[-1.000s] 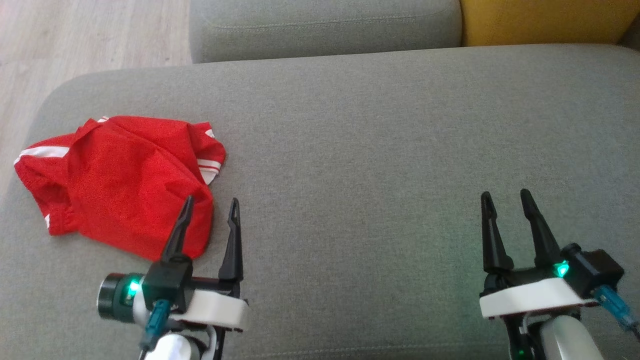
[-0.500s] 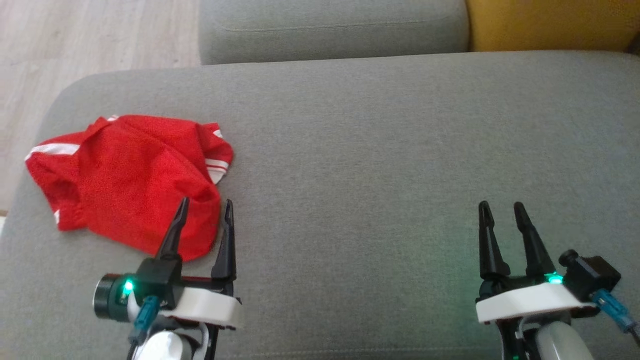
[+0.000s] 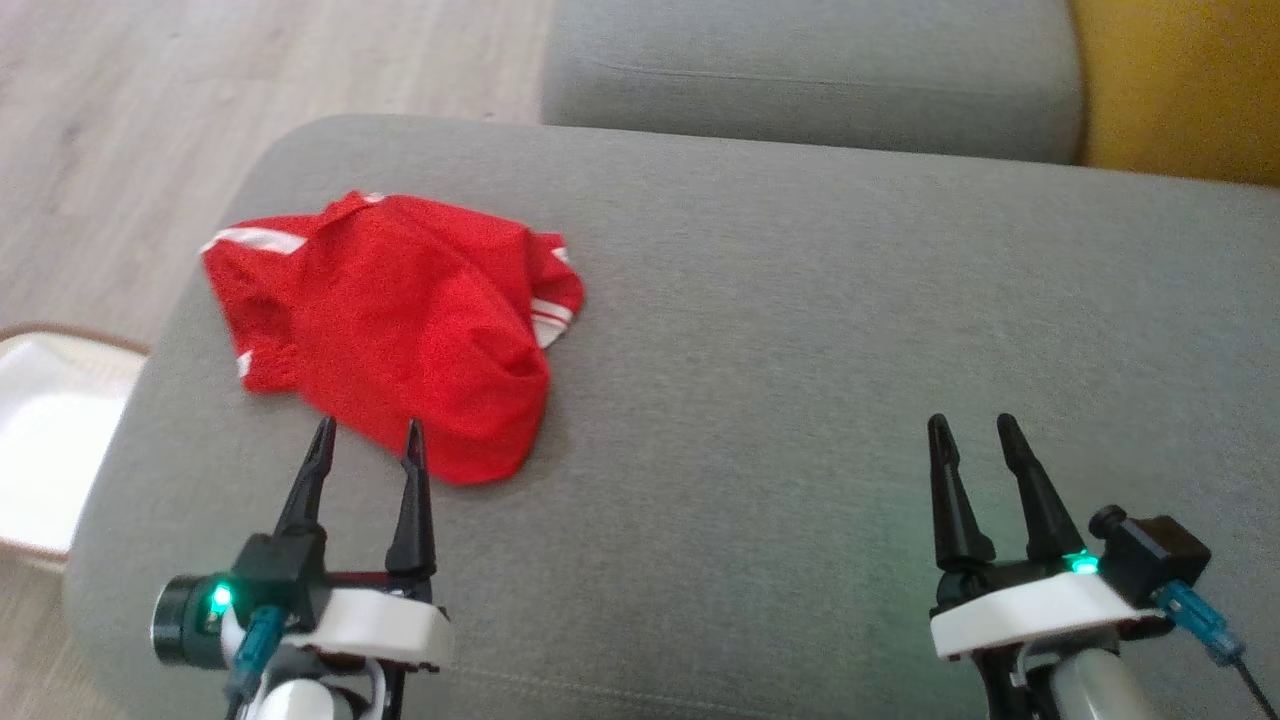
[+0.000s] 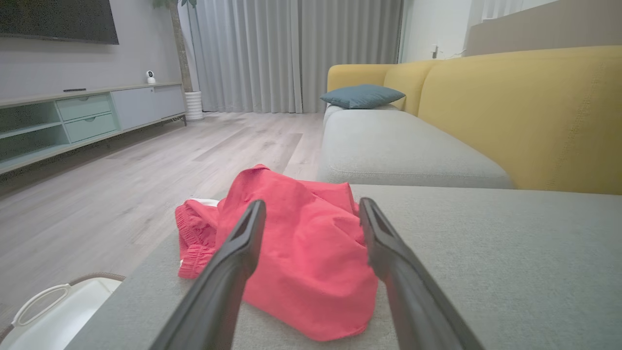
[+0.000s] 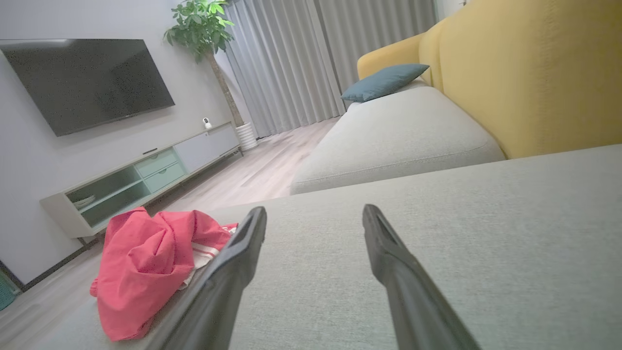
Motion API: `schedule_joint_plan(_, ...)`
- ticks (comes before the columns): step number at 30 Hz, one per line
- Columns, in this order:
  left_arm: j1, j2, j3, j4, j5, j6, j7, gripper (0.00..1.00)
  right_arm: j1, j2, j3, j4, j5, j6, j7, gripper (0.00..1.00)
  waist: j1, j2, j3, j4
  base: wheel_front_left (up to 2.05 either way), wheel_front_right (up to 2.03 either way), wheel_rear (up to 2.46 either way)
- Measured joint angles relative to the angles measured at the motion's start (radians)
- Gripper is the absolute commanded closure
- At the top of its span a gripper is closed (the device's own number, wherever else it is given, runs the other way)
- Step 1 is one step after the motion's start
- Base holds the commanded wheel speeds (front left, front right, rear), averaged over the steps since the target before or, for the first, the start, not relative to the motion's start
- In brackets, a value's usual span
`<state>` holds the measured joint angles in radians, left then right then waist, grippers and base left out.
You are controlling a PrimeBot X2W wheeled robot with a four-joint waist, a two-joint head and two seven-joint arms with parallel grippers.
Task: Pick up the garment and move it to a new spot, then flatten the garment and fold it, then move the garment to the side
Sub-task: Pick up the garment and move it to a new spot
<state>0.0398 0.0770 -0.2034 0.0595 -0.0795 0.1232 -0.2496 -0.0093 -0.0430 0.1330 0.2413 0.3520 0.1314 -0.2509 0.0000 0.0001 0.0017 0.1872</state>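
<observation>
The garment (image 3: 400, 320) is a crumpled red piece with white stripes, lying on the left part of the grey sofa cushion (image 3: 800, 350). It also appears as a red heap (image 4: 301, 253) in the left wrist view and at the left (image 5: 146, 262) in the right wrist view. My left gripper (image 3: 367, 440) hovers open just in front of the garment's near edge, fingers pointing at it, nothing between them. My right gripper (image 3: 970, 435) stands open over bare cushion far to the right of the garment.
A white basket (image 3: 50, 440) stands on the wooden floor beside the cushion's left edge. A second grey cushion (image 3: 810, 80) and the yellow backrest (image 3: 1180, 90) lie at the far side. A TV cabinet (image 5: 141, 182) stands across the room.
The head camera has turned left, so the whole picture has shifted right and the basket has come into view. Both grippers stay open; the left one now sits before the garment's near edge.
</observation>
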Motion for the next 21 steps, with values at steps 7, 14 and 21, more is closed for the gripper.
schedule_joint_plan(7,0.004,-0.008,0.033,-0.001,0.009,-0.009,0.000,0.00,0.002,0.000,0.027,0.006,0.001,0.000,0.000,0.00,0.0000,0.0000,-0.011,0.100,0.00,0.00,0.00)
schedule_joint_plan(14,0.030,-0.011,0.060,-0.005,0.018,-0.019,0.000,0.00,0.003,0.000,0.058,0.012,0.010,0.000,0.000,0.00,0.0000,0.0000,-0.015,0.184,0.00,0.00,0.00)
schedule_joint_plan(21,0.035,-0.012,0.090,-0.021,0.023,-0.028,0.000,0.00,0.003,0.000,0.066,0.014,0.011,0.000,0.000,0.00,0.0000,0.0000,0.008,0.211,0.00,0.00,0.00)
